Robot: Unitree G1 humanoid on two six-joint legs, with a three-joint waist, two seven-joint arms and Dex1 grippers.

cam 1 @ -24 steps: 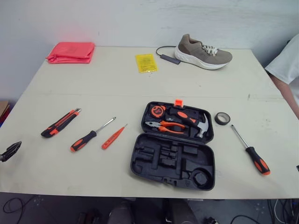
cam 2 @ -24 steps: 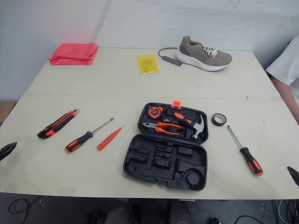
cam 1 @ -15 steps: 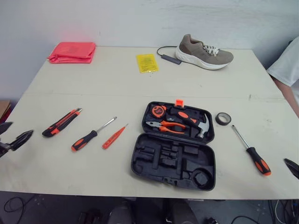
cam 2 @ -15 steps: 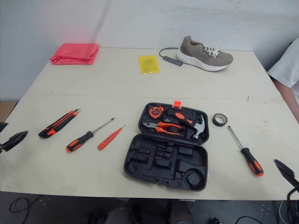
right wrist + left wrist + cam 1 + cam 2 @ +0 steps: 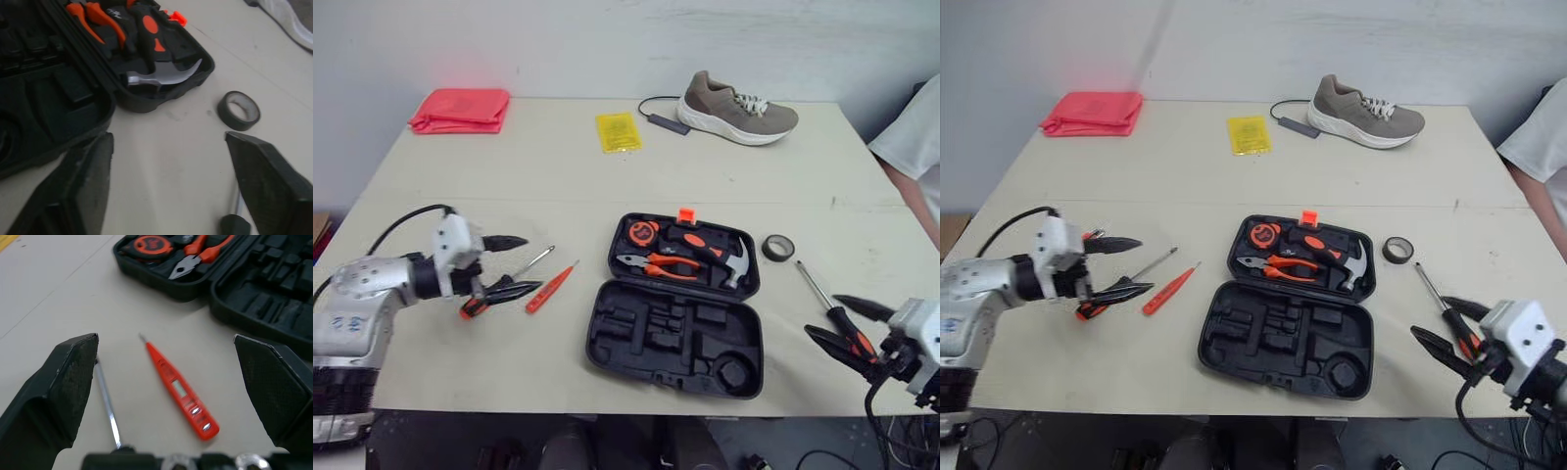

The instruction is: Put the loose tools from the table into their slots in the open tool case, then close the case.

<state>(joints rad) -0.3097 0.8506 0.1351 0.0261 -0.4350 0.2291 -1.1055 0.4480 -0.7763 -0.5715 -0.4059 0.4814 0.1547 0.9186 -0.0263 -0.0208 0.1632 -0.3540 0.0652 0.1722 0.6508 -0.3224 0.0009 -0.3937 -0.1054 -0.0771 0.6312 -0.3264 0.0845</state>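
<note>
The black tool case (image 5: 675,338) lies open mid-table; a tape measure, pliers and hammer (image 5: 164,76) sit in its far half. Left of it lie an orange test pen (image 5: 551,287) and a black-and-orange screwdriver (image 5: 536,258). My left gripper (image 5: 514,265) is open over that screwdriver's handle, holding nothing. My left arm hides the utility knife. Right of the case are a black tape roll (image 5: 778,247) and a second screwdriver (image 5: 832,311). My right gripper (image 5: 822,315) is open above that screwdriver, which is not between its fingers.
At the table's far side are a pink folded cloth (image 5: 460,110), a yellow packet (image 5: 619,131) and a grey shoe (image 5: 736,108) beside a black cable. A person's white sleeve (image 5: 911,137) shows at the right edge. The table's front edge runs just below the case.
Both arms have come in from the table's sides: the left gripper to the left screwdriver, the right gripper to the right screwdriver. No tool has moved.
</note>
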